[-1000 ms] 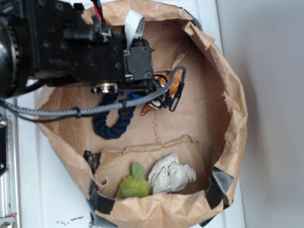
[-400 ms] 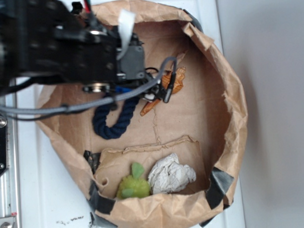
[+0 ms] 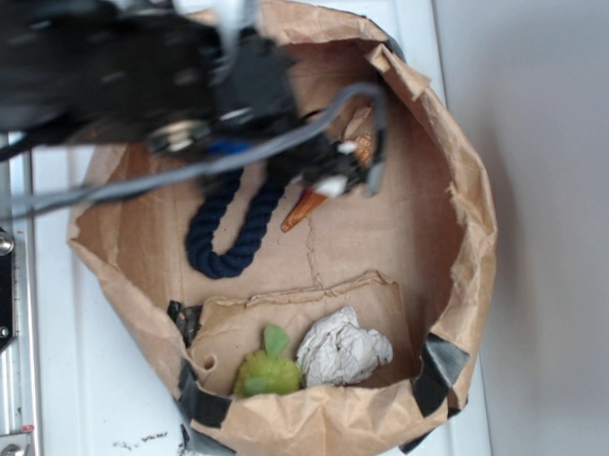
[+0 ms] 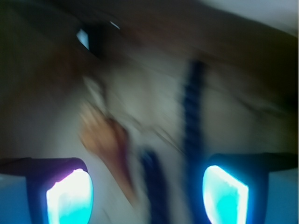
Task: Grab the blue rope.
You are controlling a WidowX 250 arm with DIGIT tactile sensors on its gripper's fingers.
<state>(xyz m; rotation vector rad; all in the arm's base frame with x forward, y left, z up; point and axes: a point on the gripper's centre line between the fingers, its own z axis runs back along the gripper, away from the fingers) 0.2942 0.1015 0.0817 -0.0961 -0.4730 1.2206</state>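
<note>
The blue rope [image 3: 228, 241] lies in a U shape on the floor of the brown paper bag [image 3: 464, 212], its upper ends under my arm. An orange shell [image 3: 302, 207] lies just to its right. My gripper [image 3: 321, 173] is a motion-blurred dark mass above the rope's right strand and the shell. The wrist view is blurred: my gripper [image 4: 148, 196] is open, its glowing fingers [image 4: 70, 196] far apart. Between them run two dark rope [image 4: 193, 135] strands, untouched. The orange shell [image 4: 110, 142] sits to their left.
A green plush toy [image 3: 266, 371] and a crumpled white paper ball [image 3: 342, 352] sit on a cardboard flap at the bag's near side. Black tape patches [image 3: 444, 368] mark the bag's rim. A grey cable [image 3: 182, 172] trails across from my arm.
My arm has swung up and to the right, now blurred by motion. More of the rope's left strand shows, and the gripper sits closer to the shell.
</note>
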